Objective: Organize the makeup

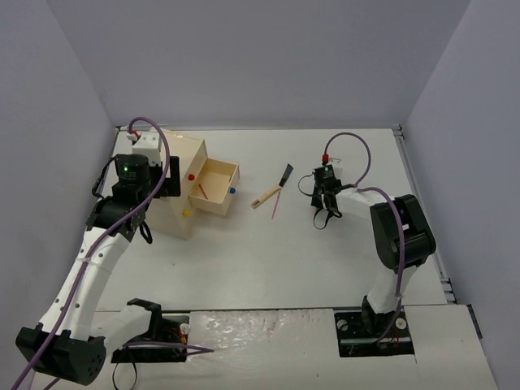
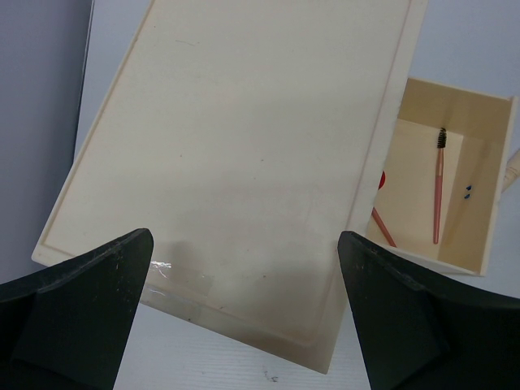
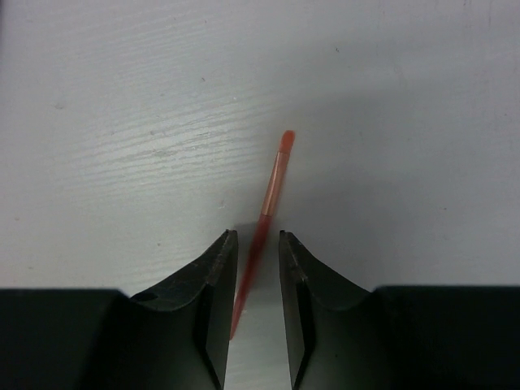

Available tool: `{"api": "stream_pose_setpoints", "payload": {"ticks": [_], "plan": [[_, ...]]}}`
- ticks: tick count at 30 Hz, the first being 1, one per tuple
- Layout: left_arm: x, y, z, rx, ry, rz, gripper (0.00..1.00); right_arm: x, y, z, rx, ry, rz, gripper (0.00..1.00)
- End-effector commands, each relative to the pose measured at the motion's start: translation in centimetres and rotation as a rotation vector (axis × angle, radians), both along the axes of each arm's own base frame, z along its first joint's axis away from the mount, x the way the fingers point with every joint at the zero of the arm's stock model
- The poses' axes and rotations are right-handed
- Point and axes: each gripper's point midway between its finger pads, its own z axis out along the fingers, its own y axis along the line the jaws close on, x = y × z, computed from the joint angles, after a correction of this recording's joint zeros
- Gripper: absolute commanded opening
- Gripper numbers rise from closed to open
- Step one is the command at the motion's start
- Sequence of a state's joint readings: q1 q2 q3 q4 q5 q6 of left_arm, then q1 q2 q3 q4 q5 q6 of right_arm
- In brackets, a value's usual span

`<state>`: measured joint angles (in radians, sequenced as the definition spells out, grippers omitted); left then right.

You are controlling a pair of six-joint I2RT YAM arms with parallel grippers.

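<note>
- Top external view: a beige wooden box [image 1: 183, 154] stands near the far left corner of the white counter [image 1: 244, 268]. Its drawer [image 1: 219, 172] is pulled out toward the middle.
- A red knob [image 1: 191, 175], a blue knob [image 1: 231, 191] and a yellow knob [image 1: 186, 213] show on the box's fronts.
- A wooden-handled brush [image 1: 270, 193] with black bristles lies on the counter just right of the drawer, in the far half and about midway between the side edges.
- A thin pink pencil [image 1: 276, 205] lies loose beside the brush, with its far end against it.
- Left wrist view: the left fingers [image 2: 122, 268] are spread wide and released, with nothing between them. They hang above the near edge of the box's plain top.
- The same view looks down into the open drawer, where a pink-handled spoolie [image 2: 438, 191] lies on the floor with its dark bristles pointing away.
- A second red stick [image 2: 382, 229] lies in the drawer too, partly hidden under the overhang of the box's top.
- Right wrist view: the right fingers [image 3: 218, 272] point down at the counter, right of the brush and well apart from the box.
- These fingers stand close together, one on each side of a red pencil [image 3: 272, 191].
- The pencil's tip points away from the wrist, and its near end is blurred low between the fingers.
- Thin slivers of space seem to remain on both sides of the pencil, so I cannot tell whether the fingers are clenched on it or only bracketing it.
</note>
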<state>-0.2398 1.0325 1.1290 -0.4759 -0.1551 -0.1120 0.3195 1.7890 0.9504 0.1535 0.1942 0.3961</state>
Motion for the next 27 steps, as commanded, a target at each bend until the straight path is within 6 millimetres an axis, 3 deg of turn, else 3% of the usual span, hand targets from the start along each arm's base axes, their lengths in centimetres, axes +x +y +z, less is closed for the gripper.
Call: {"api": "stream_pose_setpoints", "payload": {"ticks": [1,5,7,11,13,19,21,23,27], "plan": [[0.6,0.1,2.4,-0.02,-0.072,0.011,0.97,1.4,0.3,0.5,0.038,-0.036,-0.017,0.16],[0.6,0.2,2.5,-0.019,-0.074,0.012,0.97,1.3,0.2,0.4,0.033,-0.032,-0.009,0.01],[0.6,0.2,2.4,-0.018,-0.072,0.012,0.97,1.3,0.2,0.8,0.029,-0.042,-0.006,0.0],[0.6,0.1,2.4,-0.019,-0.071,0.011,0.97,2.0,1.5,4.0,0.055,-0.118,0.051,0.0],[0.7,0.2,2.3,-0.019,-0.069,0.012,0.97,2.7,3.1,7.0,0.08,-0.195,0.094,0.0],[0.8,0.2,2.3,-0.017,-0.069,0.012,0.97,2.5,12.2,14.8,0.197,-0.391,0.257,0.0],[0.8,0.1,2.2,-0.018,-0.066,0.012,0.97,2.3,14.8,17.0,0.263,-0.44,0.296,0.0],[0.8,0.2,2.1,-0.016,-0.064,0.012,0.97,2.2,18.5,20.6,0.358,-0.535,0.342,0.0],[0.9,0.2,2.0,-0.016,-0.063,0.015,0.97,1.3,24.0,25.0,0.522,-0.632,0.418,0.0]]}}
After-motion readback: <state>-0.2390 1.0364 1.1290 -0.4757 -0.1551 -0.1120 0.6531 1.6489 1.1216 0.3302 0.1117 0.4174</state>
